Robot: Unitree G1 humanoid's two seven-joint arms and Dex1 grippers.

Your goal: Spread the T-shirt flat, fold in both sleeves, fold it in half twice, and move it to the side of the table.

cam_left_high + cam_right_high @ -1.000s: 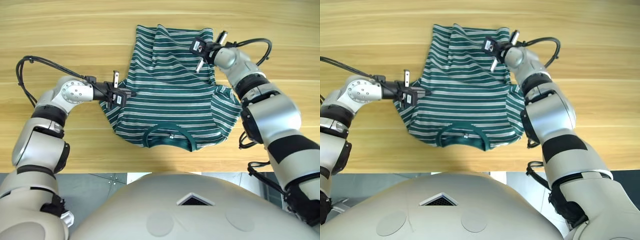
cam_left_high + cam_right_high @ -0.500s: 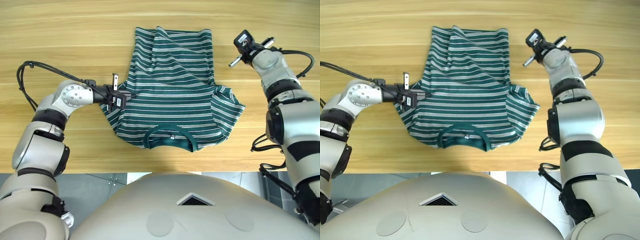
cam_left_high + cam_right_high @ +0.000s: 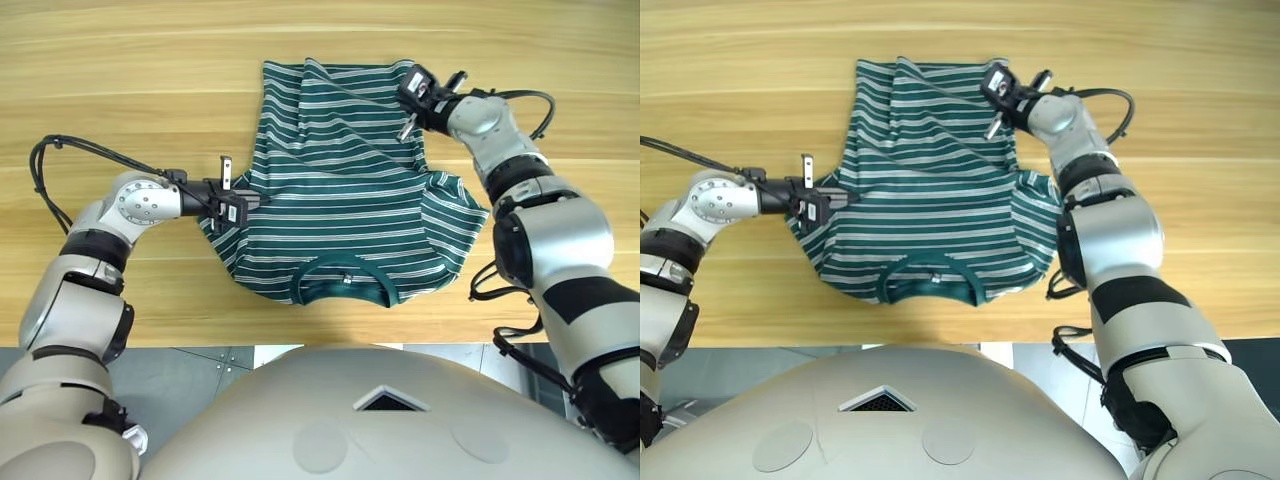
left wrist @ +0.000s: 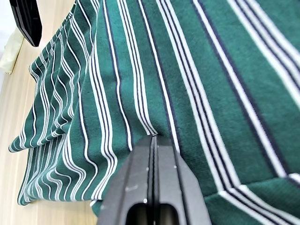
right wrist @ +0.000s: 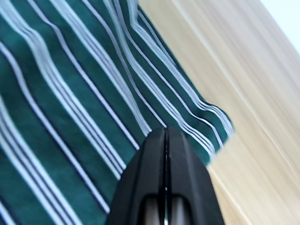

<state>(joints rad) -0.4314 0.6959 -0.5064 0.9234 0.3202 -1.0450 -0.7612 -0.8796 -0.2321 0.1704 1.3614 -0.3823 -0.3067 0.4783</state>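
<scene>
A green T-shirt with white stripes lies on the wooden table, collar toward me and hem at the far side. Its left sleeve sticks out under my left gripper, and the right sleeve sticks out, rumpled. My left gripper is shut, its tips resting on the cloth at the shirt's left edge. My right gripper is also shut and lies over the far right corner of the hem. No cloth shows between either pair of fingers.
Bare wood surrounds the shirt on the left, the right and the far side. The table's near edge runs just below the collar. Black cables loop from the left arm over the table.
The right gripper swung out to the right off the shirt, then came back onto the far right hem corner. The left gripper stayed at the shirt's left edge.
</scene>
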